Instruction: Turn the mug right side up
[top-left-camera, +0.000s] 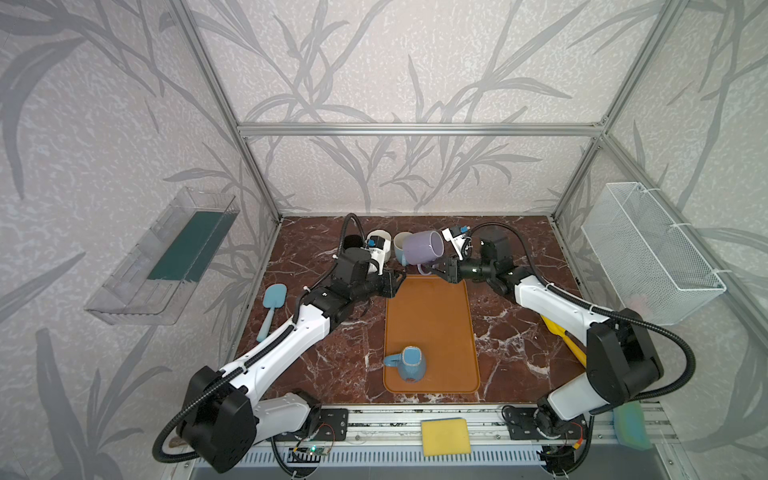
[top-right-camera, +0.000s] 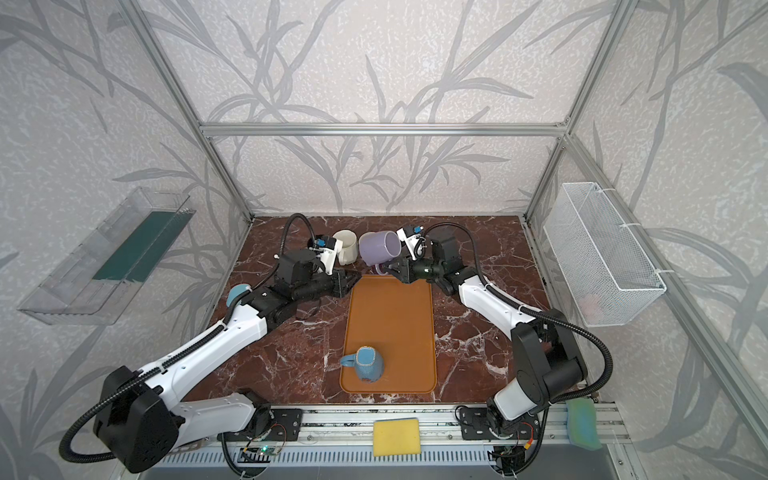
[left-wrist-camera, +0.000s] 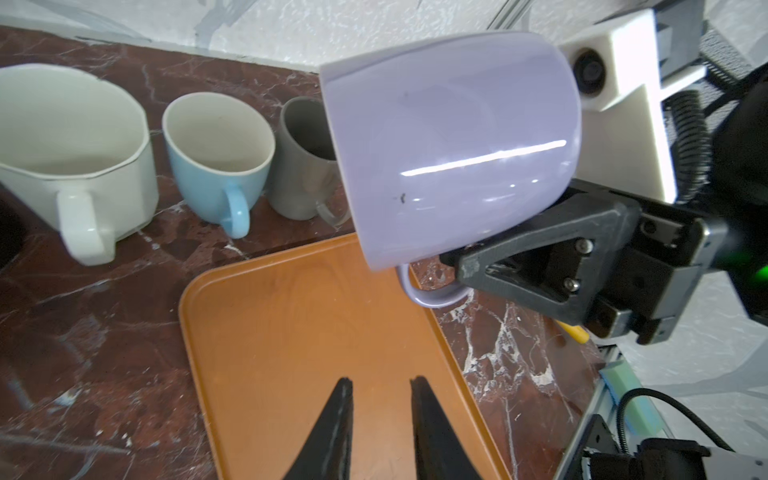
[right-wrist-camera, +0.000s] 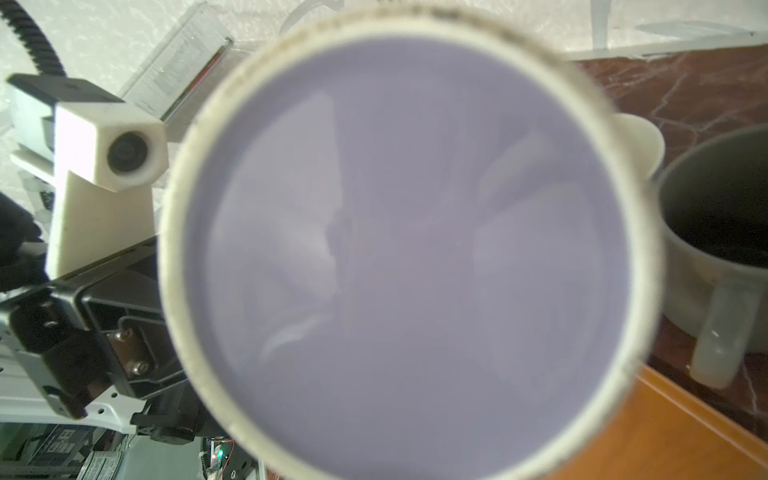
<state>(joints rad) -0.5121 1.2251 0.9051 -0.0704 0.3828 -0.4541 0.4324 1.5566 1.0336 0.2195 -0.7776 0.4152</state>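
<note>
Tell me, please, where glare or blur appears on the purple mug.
Left wrist view: a bright glare streak crosses the purple mug, edges sharp. Right wrist view: the mug fills the frame, out of focus. Both top views: small, without evident glare.

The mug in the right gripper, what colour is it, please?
Lilac mug, clearest in left wrist view.

The walls (top-left-camera: 374, 62) are pale with grey leaves. The table top (top-left-camera: 340, 368) is dark red marble. A clear shelf (top-left-camera: 124, 299) hangs at nine o'clock, a white wire basket (top-left-camera: 652, 253) at three.
</note>
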